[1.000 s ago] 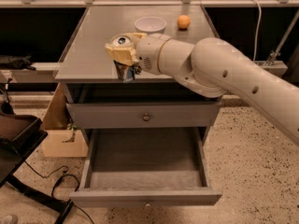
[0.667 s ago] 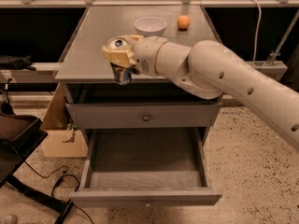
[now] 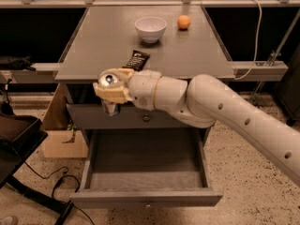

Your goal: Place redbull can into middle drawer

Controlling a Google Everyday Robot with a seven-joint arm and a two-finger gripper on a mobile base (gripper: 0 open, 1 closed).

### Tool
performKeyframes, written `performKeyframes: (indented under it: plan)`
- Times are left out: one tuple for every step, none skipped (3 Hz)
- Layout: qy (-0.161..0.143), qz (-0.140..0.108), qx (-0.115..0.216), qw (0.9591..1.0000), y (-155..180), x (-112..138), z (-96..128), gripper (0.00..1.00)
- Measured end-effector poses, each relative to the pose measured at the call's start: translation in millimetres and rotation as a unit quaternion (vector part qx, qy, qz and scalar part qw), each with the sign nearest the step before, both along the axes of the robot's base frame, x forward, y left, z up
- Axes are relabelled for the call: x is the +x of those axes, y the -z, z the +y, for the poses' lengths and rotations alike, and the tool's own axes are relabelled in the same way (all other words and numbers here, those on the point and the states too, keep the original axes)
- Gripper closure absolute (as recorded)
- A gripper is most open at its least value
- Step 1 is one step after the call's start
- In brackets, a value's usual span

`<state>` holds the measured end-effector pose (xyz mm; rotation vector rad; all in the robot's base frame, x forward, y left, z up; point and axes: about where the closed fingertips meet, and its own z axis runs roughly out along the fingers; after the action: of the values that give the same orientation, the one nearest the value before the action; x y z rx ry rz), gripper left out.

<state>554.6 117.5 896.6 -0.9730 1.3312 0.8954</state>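
My gripper [image 3: 109, 92] is shut on the redbull can, whose silver top [image 3: 108, 79] and lower body show between the tan fingers [image 3: 123, 89]. The can is upright, held just in front of the cabinet top's front edge, near its left corner. It hangs before the upper drawer front [image 3: 146, 118], above the left rear of the middle drawer [image 3: 145, 161]. That drawer is pulled out and its grey floor is bare. My white arm reaches in from the right.
On the cabinet top [image 3: 197, 55] are a white bowl [image 3: 150, 28], an orange [image 3: 183, 22] and a dark snack-bar wrapper [image 3: 137, 59]. A cardboard box [image 3: 58, 137] and black equipment [image 3: 16, 142] stand left of the cabinet. Cables lie on the floor.
My gripper has carried the can forward off the cabinet top and lower, to in front of the upper drawer front over the open drawer.
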Motion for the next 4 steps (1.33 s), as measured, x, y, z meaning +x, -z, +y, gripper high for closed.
performKeyframes:
  plan:
    - [-0.04,0.002,0.006,0.9992,23,-29,7,1.0]
    - [-0.06,0.014,-0.011,0.998,72,-39,19,1.0]
    - [-0.048,0.033,-0.038,0.9976,134,-30,25,1.0]
    - [0.003,0.043,-0.074,0.9964,202,-5,10,1.0]
